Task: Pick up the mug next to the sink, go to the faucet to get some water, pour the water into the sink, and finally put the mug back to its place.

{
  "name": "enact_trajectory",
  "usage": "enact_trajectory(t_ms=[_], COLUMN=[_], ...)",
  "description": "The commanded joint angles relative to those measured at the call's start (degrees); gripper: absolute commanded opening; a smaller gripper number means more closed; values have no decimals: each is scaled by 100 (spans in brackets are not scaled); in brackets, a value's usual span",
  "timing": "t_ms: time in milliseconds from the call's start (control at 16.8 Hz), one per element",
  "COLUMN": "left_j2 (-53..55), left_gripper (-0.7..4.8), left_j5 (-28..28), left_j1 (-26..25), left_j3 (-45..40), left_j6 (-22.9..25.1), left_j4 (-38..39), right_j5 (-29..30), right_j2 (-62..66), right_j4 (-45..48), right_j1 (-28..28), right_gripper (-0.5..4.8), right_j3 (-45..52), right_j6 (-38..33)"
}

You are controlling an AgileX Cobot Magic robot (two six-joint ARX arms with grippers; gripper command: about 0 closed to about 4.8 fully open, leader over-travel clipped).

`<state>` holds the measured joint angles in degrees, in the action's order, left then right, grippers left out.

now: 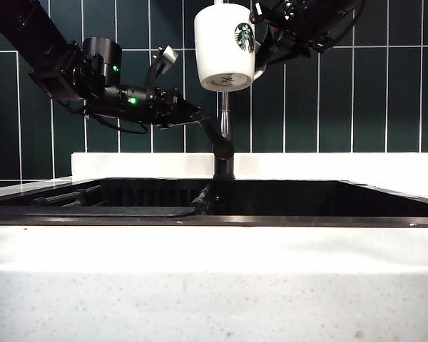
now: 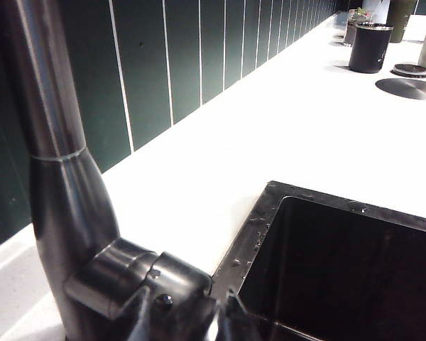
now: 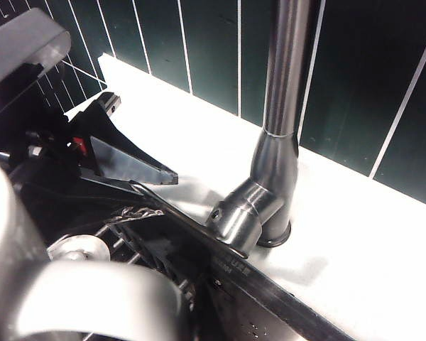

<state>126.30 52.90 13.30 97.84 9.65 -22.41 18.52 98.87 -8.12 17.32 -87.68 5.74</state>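
So the left gripper (image 1: 192,114) is partly open right at the faucet (image 1: 224,135) lever, above the sink (image 1: 307,214). Over on the right, the right gripper (image 1: 260,43) is clamped on the mug (image 1: 225,44) handle, holding it high beside the faucet pipe.

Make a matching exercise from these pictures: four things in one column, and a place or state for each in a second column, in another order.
Things:
1. mug
2. left gripper
3. sink
4. right gripper

Places or states:
A. dark basin set into the white counter
B. open, jaws at the faucet lever
C. held high above the basin, in front of the faucet pipe
D. shut on the mug's handle side, upper right of the exterior view

Pairs: 1-C, 2-B, 3-A, 4-D
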Motion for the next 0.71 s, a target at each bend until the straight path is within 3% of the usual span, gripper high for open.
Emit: enact_trajectory(t_ms=[60, 357, 536, 655, 714], left_j2=[-28, -28, -28, -28, -28], left_gripper=[129, 129, 129, 129, 129], left_j5=[-42, -197, -643, -1338, -1971], left_j1=[7, 4, 4, 4, 4], left_j3=[20, 17, 20, 20, 20], left_j6=[46, 114, 195, 243, 240], left_j4=[-35, -37, -39, -44, -87], right_j5=[111, 111, 111, 111, 111], right_j2=[-87, -87, -87, -87, -87], right_j4=[363, 363, 363, 363, 363], right_j1=[7, 7, 7, 7, 7], right_gripper=[-1, -1, -1, -1, -1], right_j3=[-83, -83, -83, -83, -83], right_j6=[-96, -96, -94, -94, -94])
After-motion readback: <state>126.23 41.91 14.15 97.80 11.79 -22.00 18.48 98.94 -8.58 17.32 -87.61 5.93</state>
